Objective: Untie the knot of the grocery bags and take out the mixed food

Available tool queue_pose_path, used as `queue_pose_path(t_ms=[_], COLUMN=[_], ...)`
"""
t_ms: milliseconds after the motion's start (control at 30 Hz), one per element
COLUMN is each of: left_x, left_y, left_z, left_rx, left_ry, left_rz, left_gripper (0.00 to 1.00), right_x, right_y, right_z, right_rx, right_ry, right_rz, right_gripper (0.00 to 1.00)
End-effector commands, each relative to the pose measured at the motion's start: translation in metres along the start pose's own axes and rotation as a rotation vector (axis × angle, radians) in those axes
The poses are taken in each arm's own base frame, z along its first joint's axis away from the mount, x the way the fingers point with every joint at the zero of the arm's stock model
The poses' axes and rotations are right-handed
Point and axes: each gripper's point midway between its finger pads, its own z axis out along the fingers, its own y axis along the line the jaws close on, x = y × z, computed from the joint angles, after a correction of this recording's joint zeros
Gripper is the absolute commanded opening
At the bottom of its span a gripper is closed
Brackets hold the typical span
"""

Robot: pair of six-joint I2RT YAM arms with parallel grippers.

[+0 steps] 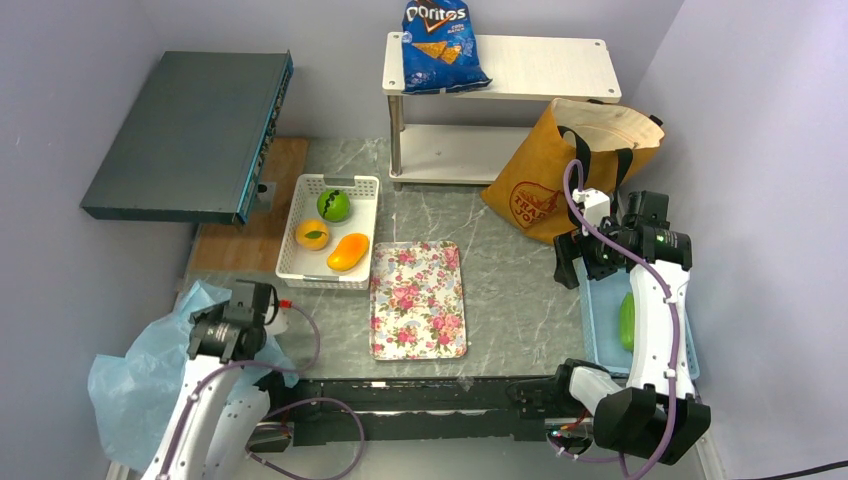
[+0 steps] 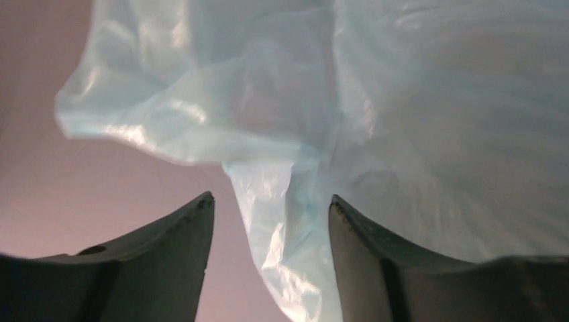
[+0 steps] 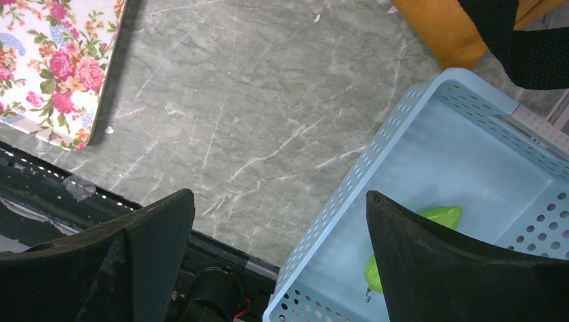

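Observation:
The light-blue plastic bag [image 1: 140, 385] lies crumpled at the table's near left corner. My left gripper [image 1: 198, 325] is at its top edge. In the left wrist view the jaws [image 2: 270, 198] stand open with a hanging strip of the plastic [image 2: 282, 221] between them, not pinched. The orange-tan tote [image 1: 560, 165] leans at the back right with its black straps [image 1: 598, 150] loose; I see no knot. My right gripper [image 1: 566, 262] is open and empty above the left rim of a blue basket [image 3: 376, 161] that holds the long green vegetable [image 3: 436, 218]. Green fruit [image 1: 333, 205], orange fruit [image 1: 312, 234] and mango [image 1: 347, 251] lie in a white basket [image 1: 292, 262].
A floral tray [image 1: 417, 298] lies mid-table. A white shelf [image 1: 540, 70] at the back carries a blue Doritos bag [image 1: 440, 40]. A dark flat box [image 1: 190, 135] juts out at the far left over a wooden board [image 1: 250, 235]. Walls close in on both sides.

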Motion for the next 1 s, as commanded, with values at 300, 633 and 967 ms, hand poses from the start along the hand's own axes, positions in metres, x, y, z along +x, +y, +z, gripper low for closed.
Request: queue_pose_path(t_ms=[300,633,967], left_x=[-0.076,-0.149,-0.243], left_y=[0.064,0.072,0.107], left_z=[-0.101,-0.191,-0.235], left_rx=[0.306,0.557,0.606], left_ry=[-0.618,-1.004,-1.148], left_rz=[-0.171,-0.058,-0.008], left_gripper=[0.79,0.8,0.85], right_x=[-0.016,-0.06,-0.175], right_y=[0.003,0.021,0.013], right_z=[-0.01,-0.028,-0.078], right_rx=[0.009,-0.088,0.068], right_ry=[-0.072,-0.179,-0.391], right_rz=[-0.017,-0.013,-0.179], right_gripper=[1.0,1.0,1.0])
